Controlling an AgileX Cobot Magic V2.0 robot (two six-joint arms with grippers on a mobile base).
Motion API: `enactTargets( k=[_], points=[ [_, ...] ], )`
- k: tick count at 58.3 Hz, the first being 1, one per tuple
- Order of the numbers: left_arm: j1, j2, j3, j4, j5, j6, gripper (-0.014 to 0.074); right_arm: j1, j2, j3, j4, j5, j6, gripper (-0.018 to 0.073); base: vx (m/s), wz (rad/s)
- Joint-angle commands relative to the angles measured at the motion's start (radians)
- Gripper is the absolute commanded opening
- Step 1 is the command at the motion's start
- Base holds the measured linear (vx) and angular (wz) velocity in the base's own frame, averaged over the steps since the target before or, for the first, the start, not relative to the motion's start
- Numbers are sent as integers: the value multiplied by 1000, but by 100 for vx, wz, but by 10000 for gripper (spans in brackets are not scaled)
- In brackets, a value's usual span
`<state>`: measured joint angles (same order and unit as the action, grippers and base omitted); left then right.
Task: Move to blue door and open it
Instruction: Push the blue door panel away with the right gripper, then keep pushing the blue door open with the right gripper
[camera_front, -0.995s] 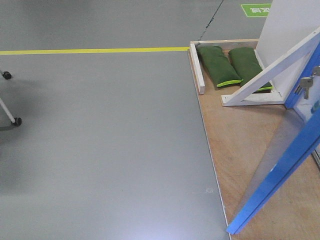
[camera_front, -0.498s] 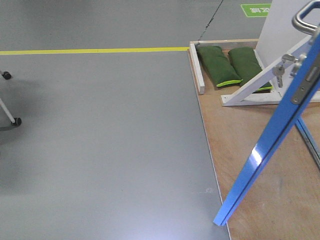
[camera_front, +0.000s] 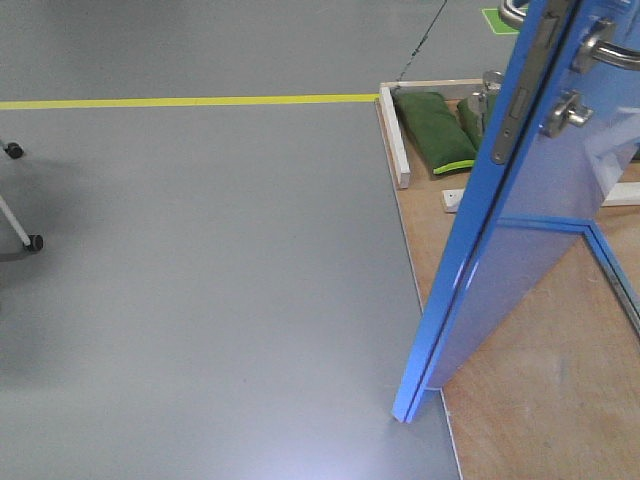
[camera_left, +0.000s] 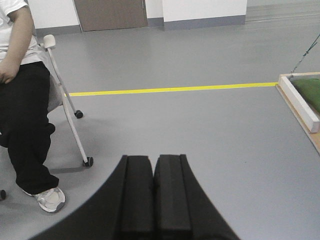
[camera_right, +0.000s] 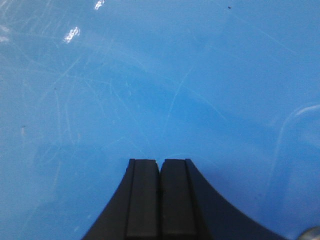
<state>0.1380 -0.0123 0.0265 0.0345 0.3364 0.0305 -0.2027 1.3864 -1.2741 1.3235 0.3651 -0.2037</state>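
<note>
Both claws shut, pads together, nothing between them.
- Left claw (camera_left: 153, 161): hangs over open grey floor (camera_left: 210, 130), idle.
- Right claw (camera_right: 160, 165): tips point straight at the tall glossy bright-blue door panel (camera_right: 150, 75), which fills the right wrist view. Very close; cannot tell whether they touch.

Door position, front view: the blue door (camera_front: 545, 220) stands ajar at the right, its leading edge turned toward the camera. Its lower corner sits at the lip of the plywood platform (camera_front: 540, 400). The silver lever handle (camera_front: 603, 45) and round silver lock (camera_front: 563, 113) are high on the face.

Risks, as I judge them:
- The closed tips have no grip on the slick, scuffed paint. A push off square could skate sideways and lose the door.
- A hard push loads the free-standing rig. The green sandbags (camera_front: 435, 130) look like its only ballast.
- The door's lower corner could drag on the platform lip if the panel sags.
- The right wrist view shows almost only blue, so that camera gives little check on position.

Surroundings:
- White wooden batten (camera_front: 394, 135) lies along the platform edge, just beside the sandbags.
- Thin blue frame rail (camera_front: 610, 250) sits behind the door.
- Yellow floor tape (camera_front: 190, 101) crosses the floor.
- Seated person (camera_left: 22, 100) on a castor chair (camera_left: 70, 115) is at far left, well apart from the door.
- Nothing lies on the floor in front of the door's edge.
</note>
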Motion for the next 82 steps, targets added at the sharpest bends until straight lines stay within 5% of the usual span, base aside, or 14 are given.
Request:
enactTargets(
  k=[1,82],
  points=[
    [-6,-14,4,-5,-87,-2,70,-1,-30,-30,14,-15,-16,2,0,0],
    [-6,-14,4,-5,-87,-2,70,-1,-30,-30,15,-15,-16,2,2,3]
  ],
)
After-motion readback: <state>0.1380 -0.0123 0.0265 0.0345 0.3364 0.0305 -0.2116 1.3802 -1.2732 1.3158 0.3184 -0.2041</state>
